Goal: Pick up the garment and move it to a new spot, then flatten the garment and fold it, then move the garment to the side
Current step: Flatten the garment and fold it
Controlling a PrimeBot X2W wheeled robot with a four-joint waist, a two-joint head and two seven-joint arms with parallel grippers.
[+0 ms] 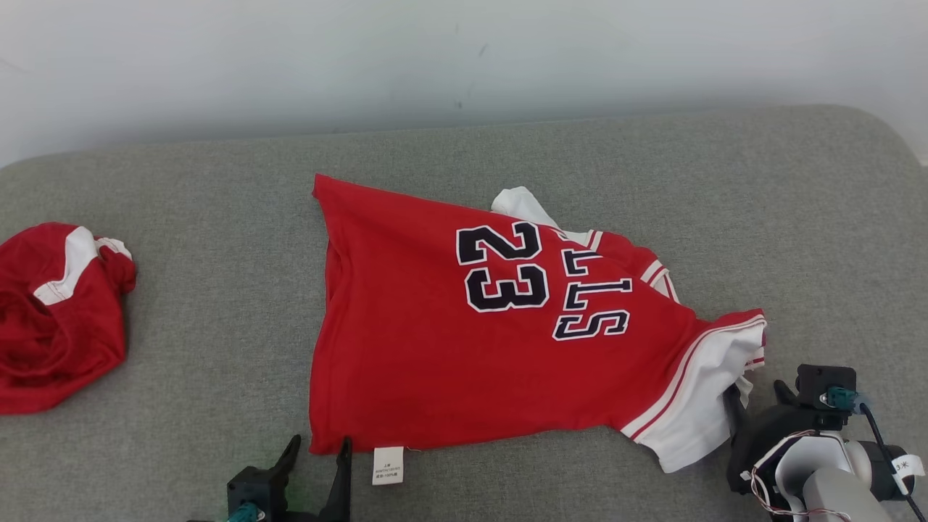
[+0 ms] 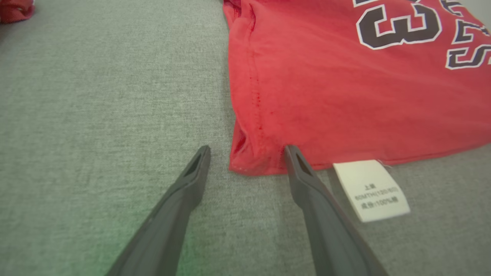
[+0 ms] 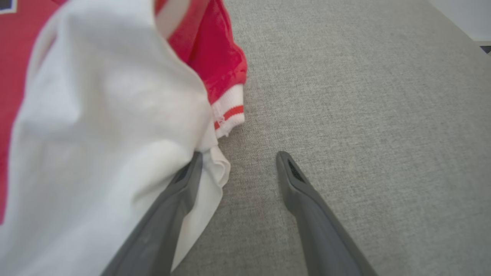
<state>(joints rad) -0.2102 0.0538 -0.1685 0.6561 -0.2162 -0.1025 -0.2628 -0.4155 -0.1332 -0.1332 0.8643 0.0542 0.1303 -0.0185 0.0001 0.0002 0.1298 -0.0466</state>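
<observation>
Nearest the camera, the left tool (image 1: pixel 319 444) stands open at the jersey's near hem corner. In its wrist view the red corner lies between the two fingers (image 2: pixel 247 153). One fingertip is at the hem edge and the other rests on bare grey worktop (image 1: pixel 181 290). A white care label (image 2: pixel 370 189) sticks out just beside that tool.

The right tool (image 1: pixel 754 406) is open too and grips nothing. One of its fingers is tucked against a fold of the white sleeve (image 3: pixel 107 134), and the other is over bare worktop.

Between and beyond the two tools the red number 23 jersey (image 1: pixel 435 348) lies spread across the middle of the worktop, print side up. Its body is mostly smooth. The sleeve end by the right tool is bunched, and the far sleeve is turned over on itself.

Well away beyond the left tool's outer side sits a second red garment (image 1: pixel 58 319), crumpled. A pale wall (image 1: pixel 435 58) closes the far edge.

By the look of it, the jersey is already laid out and the flattening is under way but not finished. No fold has been made, so the folding and the move to the side are still left.
</observation>
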